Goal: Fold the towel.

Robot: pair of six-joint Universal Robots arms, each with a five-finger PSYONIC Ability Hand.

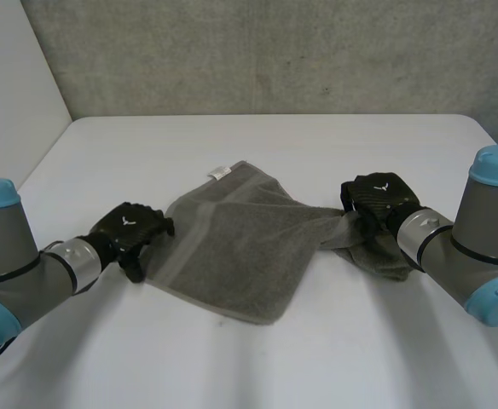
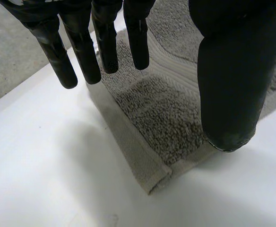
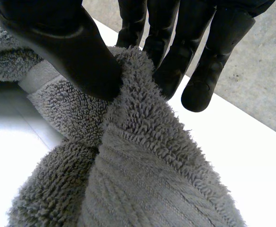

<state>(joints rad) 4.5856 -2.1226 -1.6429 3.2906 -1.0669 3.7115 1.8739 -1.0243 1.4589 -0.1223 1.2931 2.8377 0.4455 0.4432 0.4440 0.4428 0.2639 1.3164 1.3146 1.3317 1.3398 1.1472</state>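
Left hand (image 1: pixel 134 230) sits at 9 o'clock of the towel (image 1: pixel 232 243), just beside that edge; wrist view: fingers (image 2: pixel 57 56) straight and a little spread, thumb (image 2: pixel 230 94) apart from them, nothing pinched, a hemmed corner (image 2: pixel 152 175) of the cloth lying flat on the table beneath the gap between thumb and fingers; cannot tell whether the thumb tip touches the pile. Right hand (image 1: pixel 377 200) at 3 o'clock of the towel, on its bunched end; wrist view: thumb (image 3: pixel 67 47) pressed against the fingers (image 3: pixel 171 56) with a ridge of grey terry caught between them, cloth gathered into folds below the palm. Towel grey, lying near the middle of the white table (image 1: pixel 257 145), mostly flat over its 9 o'clock half, drawn into a twisted neck toward 3 o'clock, with a loose crumpled lobe under the right wrist. Small white label (image 1: pixel 218 173) at the towel's 12 o'clock corner. Left arm (image 1: pixel 10 264) enters from 8 o'clock of the table, right arm (image 1: pixel 479 247) from 4 o'clock. Concrete wall (image 1: pixel 275 51) beyond the table at 12 o'clock
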